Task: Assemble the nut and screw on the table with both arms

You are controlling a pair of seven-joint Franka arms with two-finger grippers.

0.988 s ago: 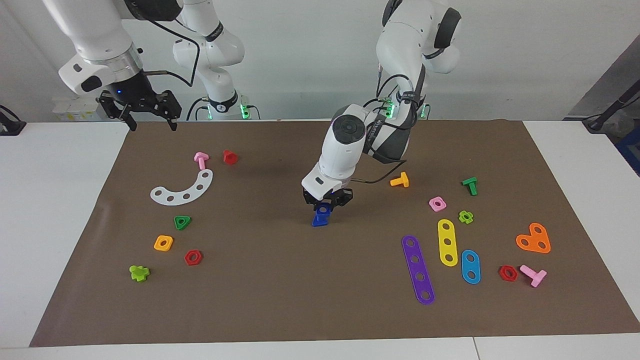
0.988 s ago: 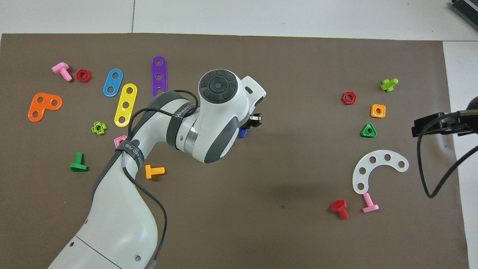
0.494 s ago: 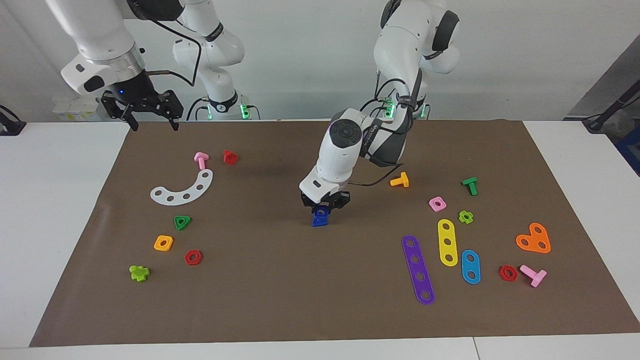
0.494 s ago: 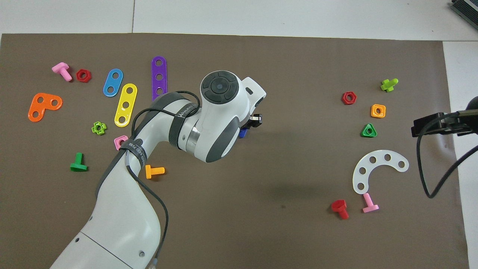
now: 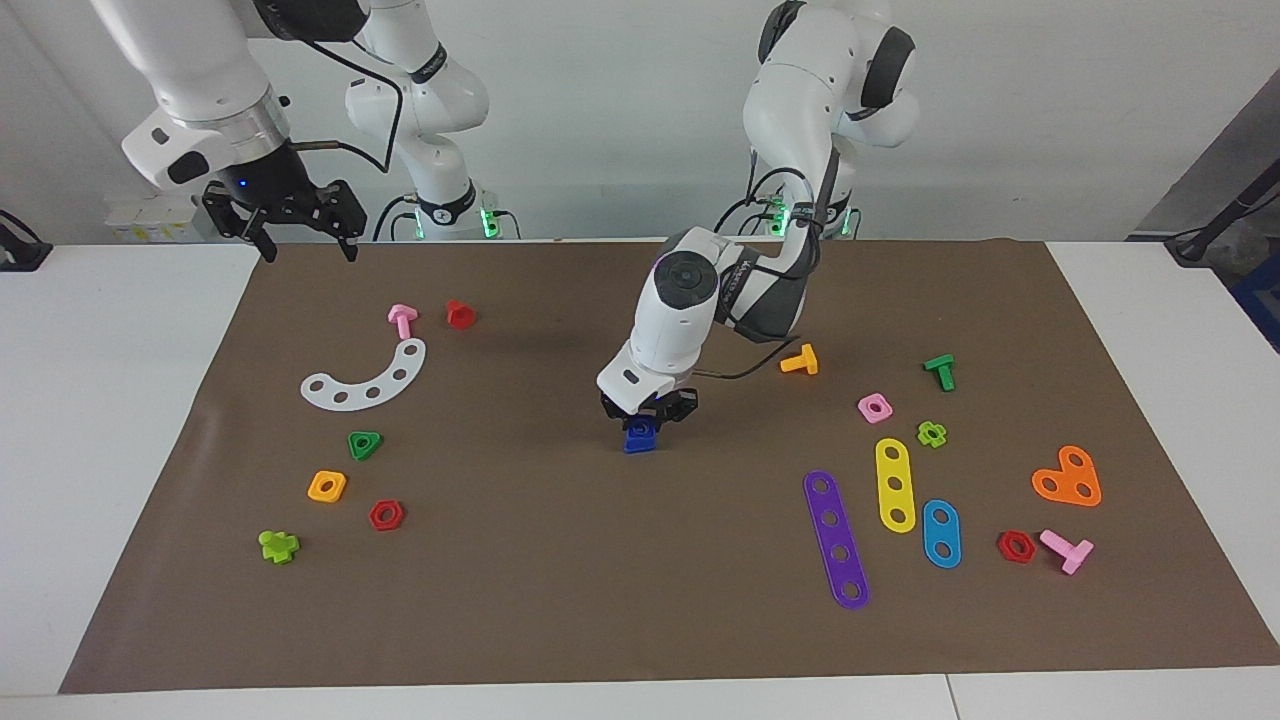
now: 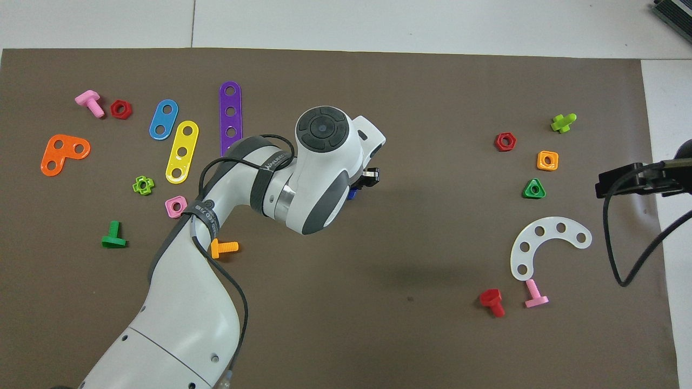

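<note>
Blue plastic nut sits on the screw, mid-mat on the table. My left gripper pinches the nut from above. I have sunk lower than a moment ago, so I think the nut is going on. My right gripper waits with fingers spread, unmoved.

The white jointed left arm bends steeply down, its black two-finger hand clamped on the blue part; the right hand waits raised, fingers spread.
</note>
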